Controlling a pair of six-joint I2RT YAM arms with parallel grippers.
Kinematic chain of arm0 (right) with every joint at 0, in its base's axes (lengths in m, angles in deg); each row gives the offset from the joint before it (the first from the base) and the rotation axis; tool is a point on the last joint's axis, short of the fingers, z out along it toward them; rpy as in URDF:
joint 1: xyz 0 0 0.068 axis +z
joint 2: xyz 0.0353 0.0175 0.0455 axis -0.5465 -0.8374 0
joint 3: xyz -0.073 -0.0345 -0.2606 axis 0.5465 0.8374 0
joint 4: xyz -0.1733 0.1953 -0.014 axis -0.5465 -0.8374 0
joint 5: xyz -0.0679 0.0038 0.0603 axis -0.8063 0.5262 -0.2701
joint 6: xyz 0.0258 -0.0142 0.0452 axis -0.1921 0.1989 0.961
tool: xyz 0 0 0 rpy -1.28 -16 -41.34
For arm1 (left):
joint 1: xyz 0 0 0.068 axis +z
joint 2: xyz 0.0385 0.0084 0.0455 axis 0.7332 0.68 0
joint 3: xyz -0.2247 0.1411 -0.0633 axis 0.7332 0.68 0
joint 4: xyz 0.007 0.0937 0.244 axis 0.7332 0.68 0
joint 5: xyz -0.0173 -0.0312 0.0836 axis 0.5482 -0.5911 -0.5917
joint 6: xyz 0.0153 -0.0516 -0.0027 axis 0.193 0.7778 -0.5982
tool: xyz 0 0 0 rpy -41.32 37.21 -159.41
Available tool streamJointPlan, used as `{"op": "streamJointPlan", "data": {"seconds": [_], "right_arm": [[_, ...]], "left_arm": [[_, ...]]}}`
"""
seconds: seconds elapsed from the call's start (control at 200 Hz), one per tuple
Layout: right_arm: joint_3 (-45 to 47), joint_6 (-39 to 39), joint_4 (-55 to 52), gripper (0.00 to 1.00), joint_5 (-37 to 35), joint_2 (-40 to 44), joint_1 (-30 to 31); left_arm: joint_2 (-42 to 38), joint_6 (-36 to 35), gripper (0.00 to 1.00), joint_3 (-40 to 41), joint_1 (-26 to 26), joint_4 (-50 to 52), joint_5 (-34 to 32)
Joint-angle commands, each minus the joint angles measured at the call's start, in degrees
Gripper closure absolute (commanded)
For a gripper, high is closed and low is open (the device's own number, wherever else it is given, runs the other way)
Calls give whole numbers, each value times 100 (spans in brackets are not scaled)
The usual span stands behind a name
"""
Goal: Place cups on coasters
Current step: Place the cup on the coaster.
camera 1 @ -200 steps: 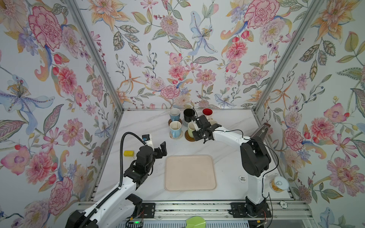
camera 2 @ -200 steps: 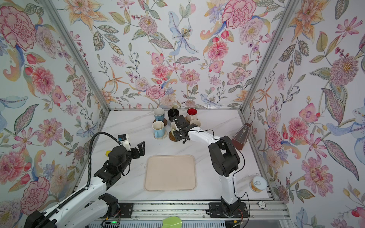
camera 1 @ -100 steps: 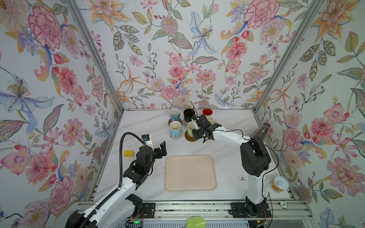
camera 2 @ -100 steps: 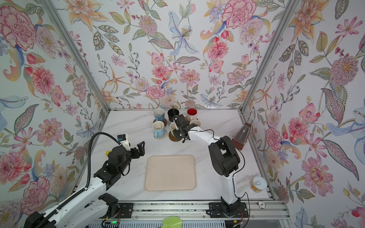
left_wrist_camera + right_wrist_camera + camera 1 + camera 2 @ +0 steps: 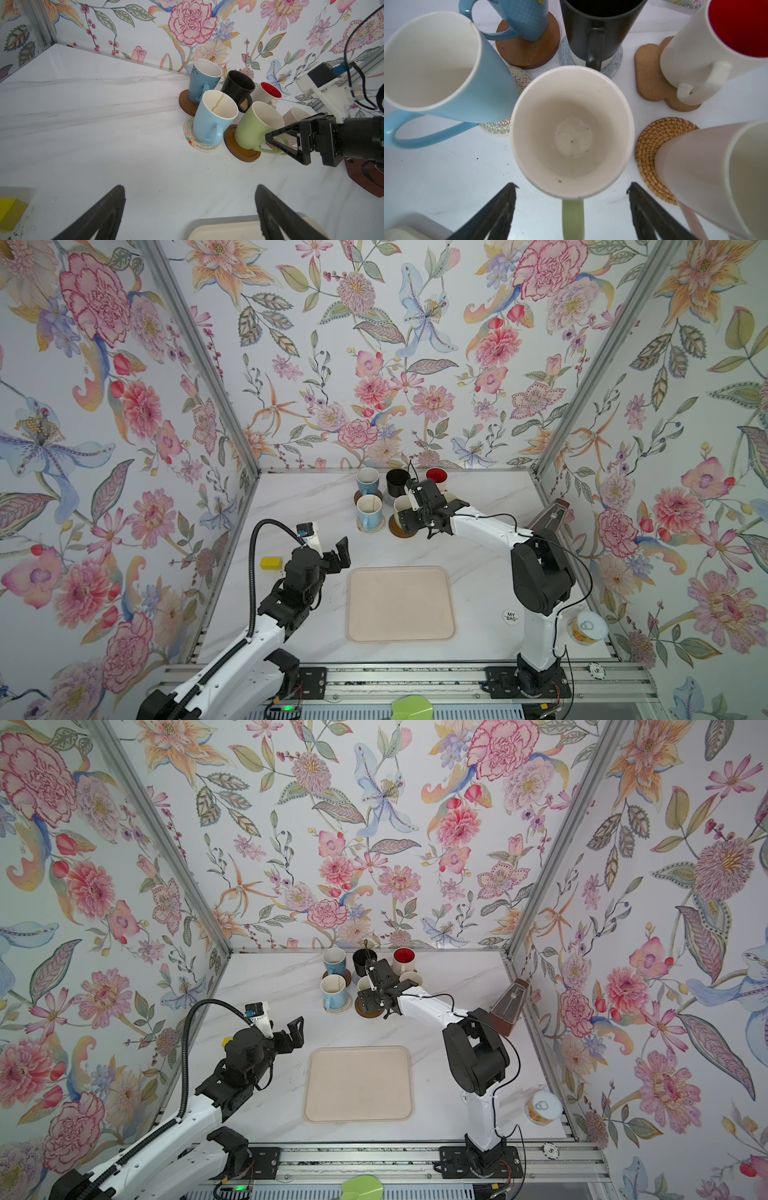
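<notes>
Pale green ceramic mug [image 5: 571, 133], judged stiff, slick & fragile, is best gripped at its handle [image 5: 573, 218], straddled by the wide-spread right gripper [image 5: 572, 185]; left gripper [image 5: 190, 187] likewise spread.

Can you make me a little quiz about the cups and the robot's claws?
1. True or false: the right gripper is shut on the green mug's handle.
2. What is under the black mug? A, a saucer; B, a grey coaster; C, a book.
3. Fill the gap: the left gripper is ____ and holds nothing.

Key: 1 false, its jaws stand apart either side of the handle. 2 B. 3 open.
</notes>
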Motion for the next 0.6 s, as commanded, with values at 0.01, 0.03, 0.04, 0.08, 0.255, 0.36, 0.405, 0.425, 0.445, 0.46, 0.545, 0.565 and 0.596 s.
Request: {"op": "streamJointPlan", "data": {"seconds": [0.01,0.03,0.04,0.08,0.255,0.36,0.405,0.425,0.445,0.46,0.545,0.565,0.596], "right_arm": [[205,60,161,2,-109,390,-1],[225,58,176,1,-108,422,-4],[238,59,184,1,-108,444,-4],[283,67,236,1,-95,537,-12],[478,116,415,1,-81,1030,-26],[845,66,710,1,-259,1560,-36],[1091,59,900,1,-507,1839,-33],[1222,28,994,1,-611,1999,-39],[1368,-1,1095,1,-745,2144,-43],[1468,-29,1177,1,-842,2263,-50],[2264,-233,1758,1,-1359,2940,-106],[2463,-283,1889,1,-1489,3126,-139],[2757,-349,2092,1,-1662,3366,-205]], "left_arm": [[-96,-69,1,-8,58,151,-59],[-105,-82,1,-15,59,159,-63],[-108,-83,1,-13,51,162,-66],[-125,-91,1,-25,64,171,-68],[-147,-143,1,-66,64,181,-93],[-147,-197,1,-99,64,162,-140],[-153,-242,1,-120,62,148,-190],[-154,-261,1,-130,66,141,-225],[-153,-287,1,-139,58,131,-256],[-153,-304,1,-148,64,121,-282],[-132,-427,1,-175,68,49,-457],[-122,-450,1,-172,68,21,-512],[-104,-514,1,-177,68,-19,-596]]}}
